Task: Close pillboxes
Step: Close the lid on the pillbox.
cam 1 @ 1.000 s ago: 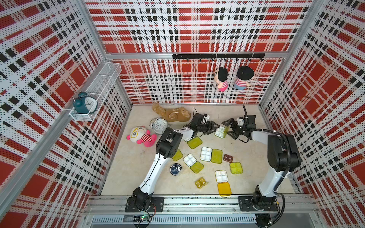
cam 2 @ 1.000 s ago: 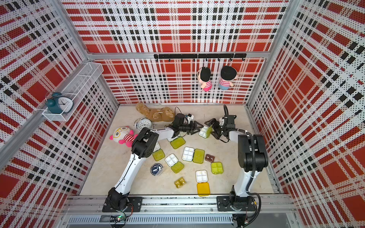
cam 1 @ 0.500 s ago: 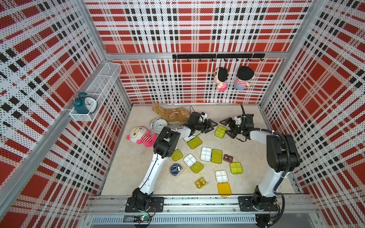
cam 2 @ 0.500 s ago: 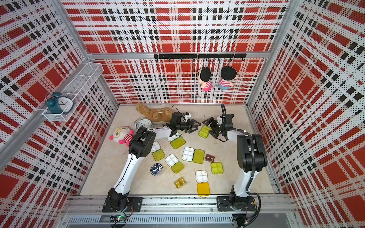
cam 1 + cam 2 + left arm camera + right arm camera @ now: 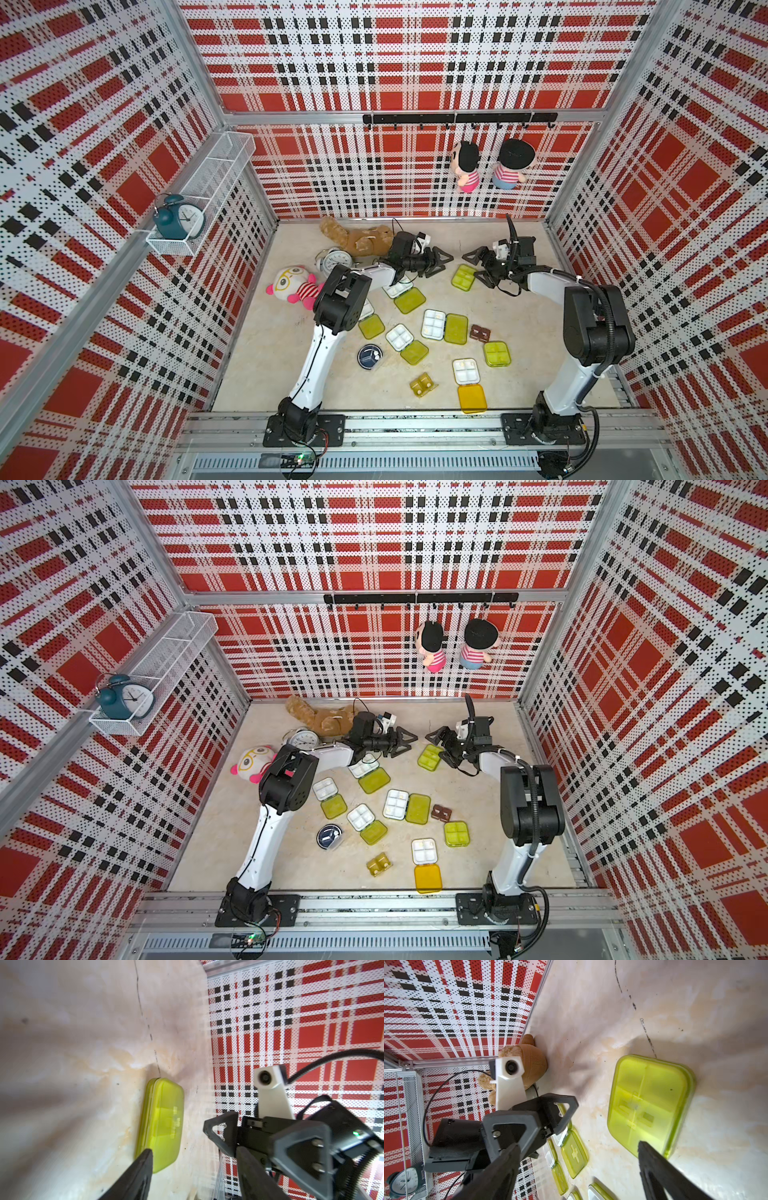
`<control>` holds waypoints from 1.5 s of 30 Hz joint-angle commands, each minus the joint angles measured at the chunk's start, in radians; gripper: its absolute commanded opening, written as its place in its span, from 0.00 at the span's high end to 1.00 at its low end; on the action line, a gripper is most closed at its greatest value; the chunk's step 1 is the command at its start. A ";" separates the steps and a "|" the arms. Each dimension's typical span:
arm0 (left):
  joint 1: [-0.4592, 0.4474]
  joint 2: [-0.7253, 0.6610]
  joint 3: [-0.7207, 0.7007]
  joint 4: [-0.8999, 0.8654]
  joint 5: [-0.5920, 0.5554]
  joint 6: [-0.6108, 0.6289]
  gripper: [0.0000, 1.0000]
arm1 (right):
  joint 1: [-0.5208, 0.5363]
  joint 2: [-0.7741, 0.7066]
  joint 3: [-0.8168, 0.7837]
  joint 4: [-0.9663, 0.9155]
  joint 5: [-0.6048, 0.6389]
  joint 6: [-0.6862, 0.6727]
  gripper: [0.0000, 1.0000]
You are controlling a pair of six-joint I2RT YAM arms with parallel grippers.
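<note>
Red plaid walls (image 5: pixel 415 62) box in a beige floor (image 5: pixel 270 365). My left gripper (image 5: pixel 441 262) and my right gripper (image 5: pixel 478 266) face each other at the far end of it, both with jaws spread wide and nothing between them. A shut lime box (image 5: pixel 464 277) lies flat on the floor just beside my right gripper, between my two tools. From my right wrist, one finger (image 5: pixel 660 1167) crosses that box's near edge; whether it touches I cannot tell. Four open lime boxes (image 5: pixel 433 324) lie mid-floor, white trays up, lids flat beside them; one is partly hidden under my left arm (image 5: pixel 343 303). Closer to the front rail (image 5: pixel 415 424), an orange-lidded box (image 5: pixel 466 371) lies open too. A second shut lime box (image 5: pixel 496 353) sits by a brown box (image 5: pixel 480 333). An amber box (image 5: pixel 423 384) and a navy box (image 5: pixel 369 357) lie nearer the rail. A clock (image 5: pixel 334 259), a bear (image 5: pixel 361 239) and a doll (image 5: pixel 293 284) lie beyond my left arm.
</note>
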 commanded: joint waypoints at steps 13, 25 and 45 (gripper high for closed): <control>0.174 -0.372 -0.199 -0.273 -0.019 0.262 0.34 | 0.013 0.110 0.095 0.121 -0.082 0.097 0.37; 0.233 -0.453 -0.328 -0.327 -0.027 0.321 0.34 | 0.021 0.206 0.177 0.057 -0.025 0.095 0.68; 0.236 -0.425 -0.327 -0.328 -0.017 0.313 0.34 | 0.021 0.240 0.151 0.017 0.044 0.077 0.92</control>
